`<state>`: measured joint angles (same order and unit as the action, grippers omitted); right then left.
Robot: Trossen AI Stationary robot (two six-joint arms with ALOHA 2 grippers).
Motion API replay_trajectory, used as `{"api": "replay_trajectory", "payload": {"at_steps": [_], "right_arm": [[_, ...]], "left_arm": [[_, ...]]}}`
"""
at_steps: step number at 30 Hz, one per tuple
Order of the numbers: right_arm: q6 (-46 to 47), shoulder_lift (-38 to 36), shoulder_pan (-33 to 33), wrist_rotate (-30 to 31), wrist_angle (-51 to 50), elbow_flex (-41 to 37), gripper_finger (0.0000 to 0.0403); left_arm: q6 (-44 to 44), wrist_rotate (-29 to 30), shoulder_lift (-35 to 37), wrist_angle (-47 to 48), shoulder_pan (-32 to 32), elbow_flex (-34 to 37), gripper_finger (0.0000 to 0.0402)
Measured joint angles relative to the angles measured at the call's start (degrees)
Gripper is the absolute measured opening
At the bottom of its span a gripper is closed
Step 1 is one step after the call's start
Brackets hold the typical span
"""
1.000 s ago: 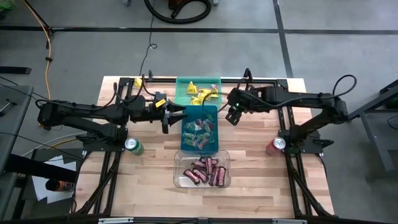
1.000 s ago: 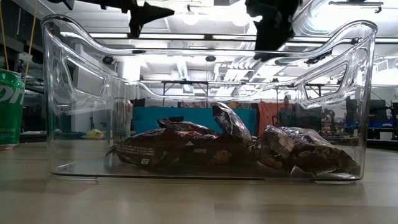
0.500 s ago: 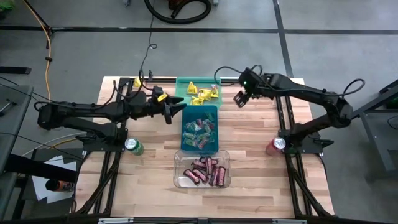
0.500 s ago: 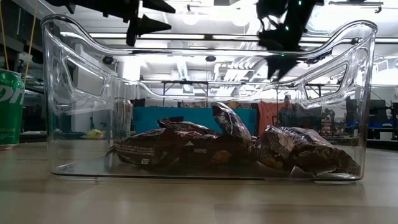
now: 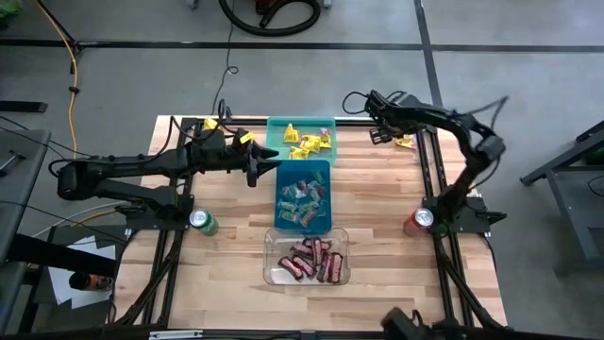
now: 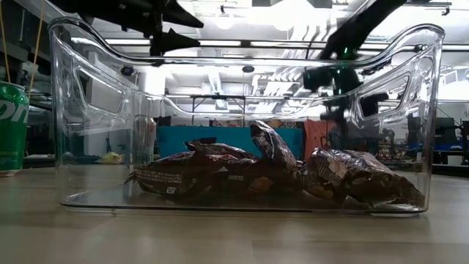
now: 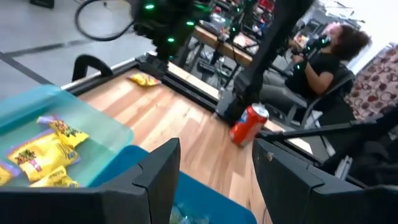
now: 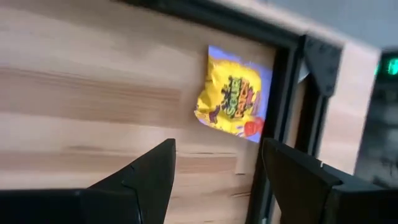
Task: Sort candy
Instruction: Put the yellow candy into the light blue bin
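Note:
Yellow candy packets lie in the green bin (image 5: 300,137), mixed packets in the blue bin (image 5: 304,201), and dark red-brown bars in the clear bin (image 5: 307,257). A loose yellow packet (image 8: 233,99) lies flat on the wood beside the black frame rail, near the table's far right (image 5: 406,142). My right gripper (image 8: 217,149) hovers open just short of it (image 5: 382,135), touching nothing. A second loose yellow packet (image 5: 209,124) lies at the far left. My left gripper (image 5: 272,166) hangs open and empty beside the blue bin's far left corner (image 7: 214,149).
A green can (image 5: 201,222) stands on the left and a red can (image 5: 418,221) on the right, each by an arm base. Black frame rails (image 5: 425,165) run along both sides of the table. A person (image 7: 326,59) sits beyond the table's right side.
My right gripper has swung from beside the blue bin toward the table's far right corner, coming to the loose yellow packet there. My left gripper has shifted slightly toward the far edge. The bins and the candy have stayed put.

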<state>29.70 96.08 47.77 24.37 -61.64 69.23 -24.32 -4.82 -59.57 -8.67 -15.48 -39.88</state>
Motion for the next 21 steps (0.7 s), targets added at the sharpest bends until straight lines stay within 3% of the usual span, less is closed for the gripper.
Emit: {"api": "replay_trajectory", "payload": {"at_steps": [7, 16, 21], "right_arm": [[-0.82, 10.69, 5.08, -3.53, 2.37, 0.0, 0.0236], [-0.13, 15.15, 9.09, -1.82, 6.89, 0.49, 0.0233], [-1.25, 15.27, 9.18, -0.26, 8.56, 0.32, 0.0185]], "left_arm": [[0.56, -1.24, 0.0, 0.99, -0.95, 0.0, 0.0186], [0.81, -1.24, 0.0, 1.49, -1.03, 0.02, 0.0186], [0.49, -1.14, 0.0, 1.9, -1.02, 0.04, 0.0186]]}}
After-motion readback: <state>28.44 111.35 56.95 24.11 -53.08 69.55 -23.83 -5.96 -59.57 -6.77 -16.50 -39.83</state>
